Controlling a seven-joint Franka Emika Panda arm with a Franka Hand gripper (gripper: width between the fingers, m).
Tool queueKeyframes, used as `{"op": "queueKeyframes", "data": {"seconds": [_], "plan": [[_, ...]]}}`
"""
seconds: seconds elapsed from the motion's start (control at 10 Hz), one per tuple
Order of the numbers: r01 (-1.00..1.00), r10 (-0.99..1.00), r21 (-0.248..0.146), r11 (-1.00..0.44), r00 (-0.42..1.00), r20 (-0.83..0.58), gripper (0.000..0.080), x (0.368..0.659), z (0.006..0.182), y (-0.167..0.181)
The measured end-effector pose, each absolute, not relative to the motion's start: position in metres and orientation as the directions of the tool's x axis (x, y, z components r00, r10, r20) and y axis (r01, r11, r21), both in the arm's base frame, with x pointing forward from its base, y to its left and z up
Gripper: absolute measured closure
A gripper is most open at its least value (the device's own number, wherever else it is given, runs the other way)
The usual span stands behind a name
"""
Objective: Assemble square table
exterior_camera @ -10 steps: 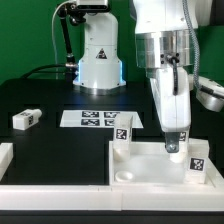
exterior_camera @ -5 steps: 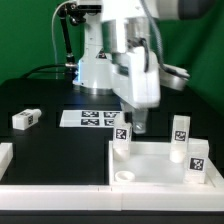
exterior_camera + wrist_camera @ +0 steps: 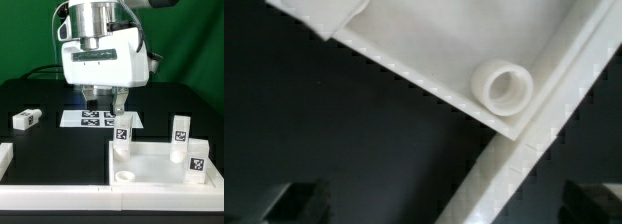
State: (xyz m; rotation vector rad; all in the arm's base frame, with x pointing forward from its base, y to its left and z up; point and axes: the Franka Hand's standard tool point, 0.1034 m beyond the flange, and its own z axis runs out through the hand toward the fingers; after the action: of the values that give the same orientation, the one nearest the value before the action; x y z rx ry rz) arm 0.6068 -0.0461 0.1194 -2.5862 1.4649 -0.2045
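Having lifted away from the large white plastic square slab (image 3: 160, 165), the pincer (image 3: 107, 103) hangs released and empty; three white leg blocks (image 3: 122, 134) stand in corner sockets, a fourth (image 3: 25, 119) lies loose on the black tabletop (image 3: 50, 145).

You are looking at a robotics lab bench, not a home or a shop. The worktop (image 3: 40, 95) is covered in plain matte black. A white robot arm base (image 3: 100, 55) is bolted on at 12 o'clock, against a green backdrop (image 3: 25, 35) with black cables (image 3: 50, 68) trailing beside it. The marker board (image 3: 100, 118), printed with black fiducial tags, lies flat near the centre. White border bars (image 3: 60, 190) fence the front edge at 6 o'clock. Tagged white parts, like the leg block (image 3: 25, 118) at 9 o'clock, mark this as a tracked experiment.
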Motion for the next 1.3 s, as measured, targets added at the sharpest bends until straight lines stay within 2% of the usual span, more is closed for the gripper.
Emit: {"op": "queueKeyframes", "data": {"seconds": [0.2,0.4,0.6,0.7,1.1,1.2,1.3], "plan": [[-0.726,-0.747,-0.193,-0.661,0.660,0.075,0.0150,0.603,0.118,-0.052],[-0.560,-0.574,-0.153,-0.814,0.815,0.076,0.0150,0.570,0.110,-0.093],[-0.475,-0.481,-0.139,-0.869,0.877,0.011,0.0150,0.540,0.096,-0.120],[-0.418,-0.421,-0.108,-0.902,0.907,0.008,0.0150,0.535,0.091,-0.127],[-0.422,-0.419,-0.120,-0.899,0.907,-0.044,0.0150,0.532,0.088,-0.127],[-0.419,-0.399,-0.134,-0.898,0.904,-0.153,0.0150,0.523,0.087,-0.126],[-0.417,-0.369,-0.137,-0.899,0.887,-0.276,0.0150,0.509,0.080,-0.140]]}}
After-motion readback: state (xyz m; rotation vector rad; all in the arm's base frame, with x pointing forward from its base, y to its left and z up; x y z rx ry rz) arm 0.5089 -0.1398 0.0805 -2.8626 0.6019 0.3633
